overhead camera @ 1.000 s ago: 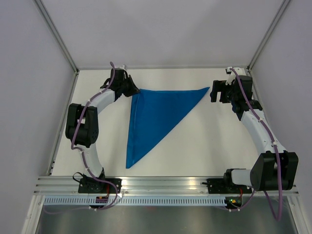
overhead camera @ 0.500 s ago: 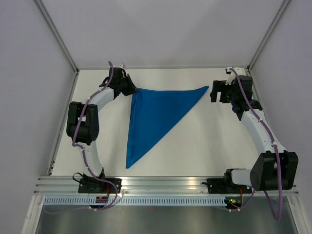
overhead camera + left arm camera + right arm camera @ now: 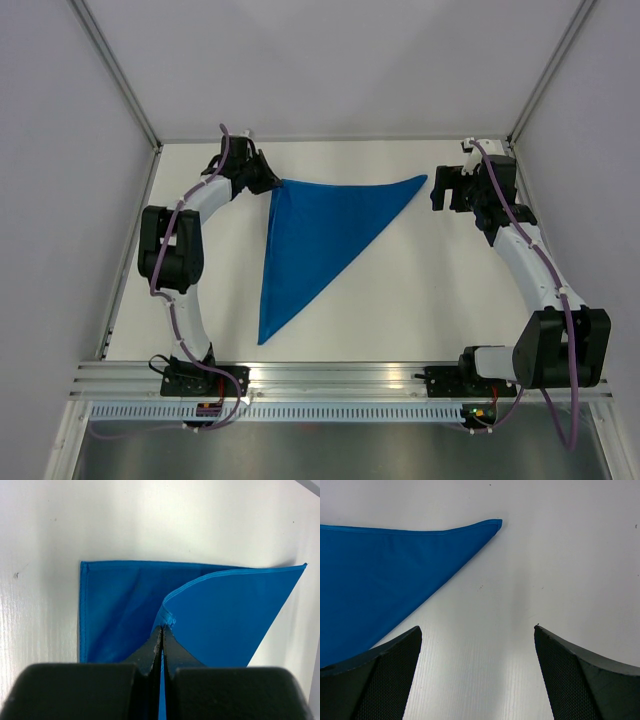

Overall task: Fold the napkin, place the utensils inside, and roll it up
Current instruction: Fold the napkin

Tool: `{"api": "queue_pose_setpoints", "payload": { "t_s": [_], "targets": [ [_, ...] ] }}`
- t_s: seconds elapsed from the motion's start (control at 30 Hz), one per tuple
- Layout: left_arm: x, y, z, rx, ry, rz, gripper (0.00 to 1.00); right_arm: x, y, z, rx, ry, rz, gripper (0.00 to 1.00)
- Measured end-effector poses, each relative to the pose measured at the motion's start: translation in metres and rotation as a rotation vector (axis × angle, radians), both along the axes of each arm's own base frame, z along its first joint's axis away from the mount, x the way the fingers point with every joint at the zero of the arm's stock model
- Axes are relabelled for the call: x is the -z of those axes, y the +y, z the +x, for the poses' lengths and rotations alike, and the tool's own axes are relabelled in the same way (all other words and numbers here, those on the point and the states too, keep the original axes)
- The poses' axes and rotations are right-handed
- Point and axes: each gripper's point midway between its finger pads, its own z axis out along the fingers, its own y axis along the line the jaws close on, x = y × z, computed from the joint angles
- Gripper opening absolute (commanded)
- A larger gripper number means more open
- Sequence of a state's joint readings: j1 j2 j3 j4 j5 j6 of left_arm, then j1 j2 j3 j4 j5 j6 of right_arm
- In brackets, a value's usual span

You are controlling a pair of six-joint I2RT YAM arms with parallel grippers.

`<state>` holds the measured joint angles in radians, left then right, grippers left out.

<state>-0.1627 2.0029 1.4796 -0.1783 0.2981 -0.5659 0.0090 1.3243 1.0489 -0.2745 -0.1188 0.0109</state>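
The blue napkin [image 3: 320,235] lies on the white table folded into a triangle, with points at the far left, far right and near left. My left gripper [image 3: 272,183] is shut on the napkin's far-left corner; in the left wrist view its closed fingertips [image 3: 163,630] pinch the top layer of the napkin [image 3: 225,615], lifted off the lower layer. My right gripper [image 3: 442,190] is open and empty just right of the napkin's far-right tip [image 3: 492,524]. No utensils are in view.
Grey walls and metal posts [image 3: 115,70] bound the table on three sides. A slotted metal rail [image 3: 340,378] runs along the near edge by the arm bases.
My left gripper has drawn the napkin's far-left corner slightly farther back and left. The right arm has barely moved.
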Motion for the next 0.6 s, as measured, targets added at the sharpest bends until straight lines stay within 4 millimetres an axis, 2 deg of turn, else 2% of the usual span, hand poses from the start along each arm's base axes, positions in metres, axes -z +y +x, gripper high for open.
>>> {"api": "queue_pose_setpoints", "payload": {
  "t_s": [0.37, 0.6],
  "targets": [
    [-0.004, 0.002, 0.009, -0.004, -0.007, -0.001, 0.02, 0.0, 0.0, 0.0, 0.0, 0.001, 0.0, 0.98],
    [0.001, 0.003, 0.013, -0.007, 0.003, 0.001, 0.02, 0.001, 0.0, -0.001, 0.0, 0.004, 0.0, 0.98]
  ]
}}
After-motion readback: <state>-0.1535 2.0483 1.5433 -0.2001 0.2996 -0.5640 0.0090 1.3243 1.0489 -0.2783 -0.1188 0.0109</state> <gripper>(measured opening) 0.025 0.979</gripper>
